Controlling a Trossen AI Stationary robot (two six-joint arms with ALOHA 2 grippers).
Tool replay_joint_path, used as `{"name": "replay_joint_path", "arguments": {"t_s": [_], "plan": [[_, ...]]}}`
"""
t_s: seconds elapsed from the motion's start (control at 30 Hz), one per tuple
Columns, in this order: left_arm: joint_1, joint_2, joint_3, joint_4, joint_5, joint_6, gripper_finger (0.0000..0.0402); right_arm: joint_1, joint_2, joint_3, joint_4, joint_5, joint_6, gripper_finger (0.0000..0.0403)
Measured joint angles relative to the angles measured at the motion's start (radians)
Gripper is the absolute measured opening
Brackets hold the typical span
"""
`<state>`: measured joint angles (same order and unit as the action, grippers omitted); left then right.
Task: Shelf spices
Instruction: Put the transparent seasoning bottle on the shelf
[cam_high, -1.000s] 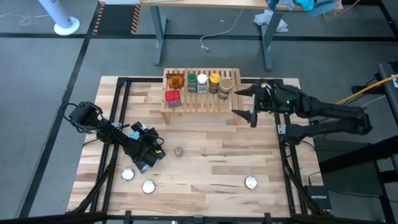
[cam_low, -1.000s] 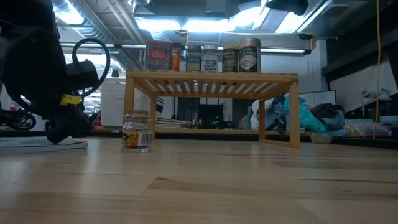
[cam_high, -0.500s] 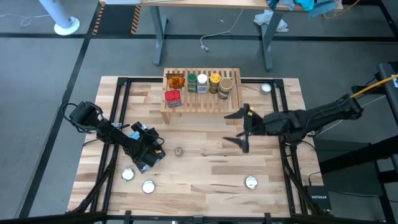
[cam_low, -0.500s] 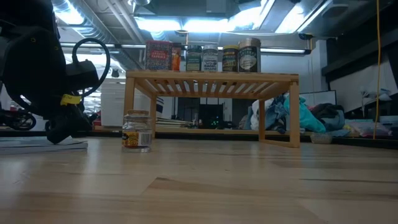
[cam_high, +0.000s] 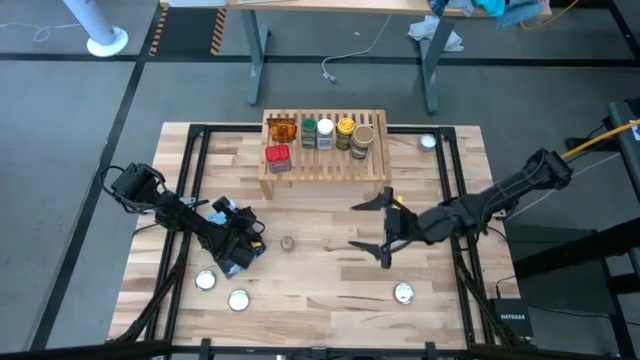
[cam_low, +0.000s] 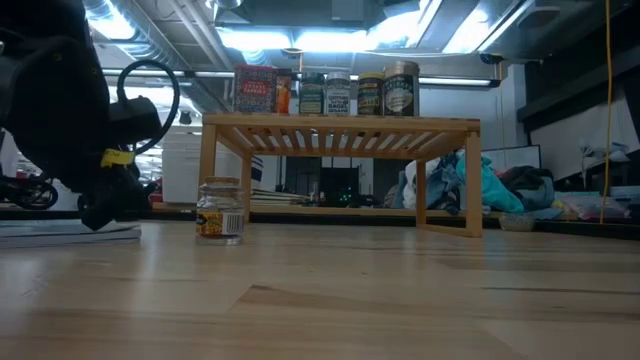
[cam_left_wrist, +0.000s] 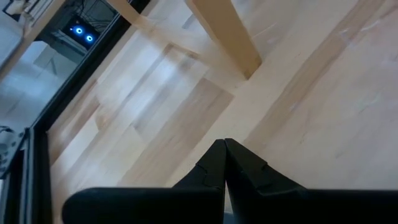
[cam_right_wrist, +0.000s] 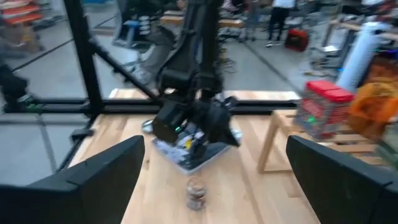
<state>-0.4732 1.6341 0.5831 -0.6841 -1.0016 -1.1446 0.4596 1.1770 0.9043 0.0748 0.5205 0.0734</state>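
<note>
The right gripper (cam_high: 371, 227) is seen high over the middle of the table (cam_high: 320, 290), its jaws spread wide with nothing between them, one dark finger (cam_right_wrist: 93, 174) at either side of its wrist view. Ahead of the open jaws, well apart from them, a small clear jar (cam_high: 288, 242) stands upright on the bare wood; in the right wrist view the same jar (cam_right_wrist: 196, 191) is framed between the two fingers but farther off, not touched. Beyond the jar, seen from those jaws, the left gripper (cam_high: 243, 252) is parked near the table's left side, its jaws pressed together on nothing, the two fingertips (cam_left_wrist: 224, 152) meeting in a point just above the wood in its own wrist view. To one side of the right jaws, near but not touching, the shelf (cam_high: 322, 165) stands on its short legs at the far side of the table. On its slatted top a row is made up of an orange packet (cam_high: 283, 131), a green-lidded jar (cam_high: 309, 131), a white-lidded jar (cam_high: 325, 132), a yellow-lidded jar (cam_high: 345, 131) and a tan-lidded jar (cam_high: 363, 142), with a red tin (cam_high: 277, 157) set in front of the packet. Flat silver discs (cam_high: 404, 293) are scattered on the table, one of them just behind the right jaws, others beside the left gripper. In the low view the clear jar is seen in front of the shelf's left leg.
</note>
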Motion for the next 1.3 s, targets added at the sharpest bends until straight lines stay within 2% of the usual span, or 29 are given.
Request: {"name": "replay_joint_path", "arguments": {"t_s": [0.2, 0.43, 0.53, 0.73, 0.83, 0.93, 1.03, 1.17, 1.3], "plan": [[0.003, 0.0, 0.0, 0.041, 0.0, 0.0, 0.0, 0.041, -0.003, 0.0, 0.01, 0.139, 0.0, 0.0397], [0.018, 0.0, 0.0, 0.088, -0.025, -0.026, 0.0, 0.038, -0.004, 0.0, 0.006, 0.143, -0.012, 0.0397], [0.034, 0.0, 0.0, 0.109, 0.0, -0.061, 0.0, 0.038, -0.004, 0.0, 0.005, 0.143, -0.027, 0.0397], [0.07, 0.0, 0.039, 0.129, -0.003, 0.014, 0.0, 0.038, -0.004, 0.0, -0.02, 0.143, -0.029, 0.0397], [0.088, -0.004, 0.09, 0.129, 0.019, 0.156, 0.0, 0.038, -0.006, 0.0, -0.051, 0.143, -0.029, 0.0397], [0.106, -0.012, 0.149, 0.13, 0.092, 0.341, 0.0, 0.038, -0.013, 0.0, -0.077, 0.151, -0.025, 0.0397], [0.138, -0.028, 0.2, 0.121, 0.168, 0.456, 0.0, 0.038, -0.015, 0.0, -0.088, 0.153, -0.024, 0.0397], [0.179, -0.068, 0.245, 0.101, 0.205, 0.55, 0.0, 0.038, -0.015, 0.0, -0.114, 0.141, -0.005, 0.0397], [0.201, -0.12, 0.293, -0.068, 0.209, 0.544, 0.0, 0.038, -0.015, 0.0, -0.171, 0.136, 0.036, 0.0397]]}}
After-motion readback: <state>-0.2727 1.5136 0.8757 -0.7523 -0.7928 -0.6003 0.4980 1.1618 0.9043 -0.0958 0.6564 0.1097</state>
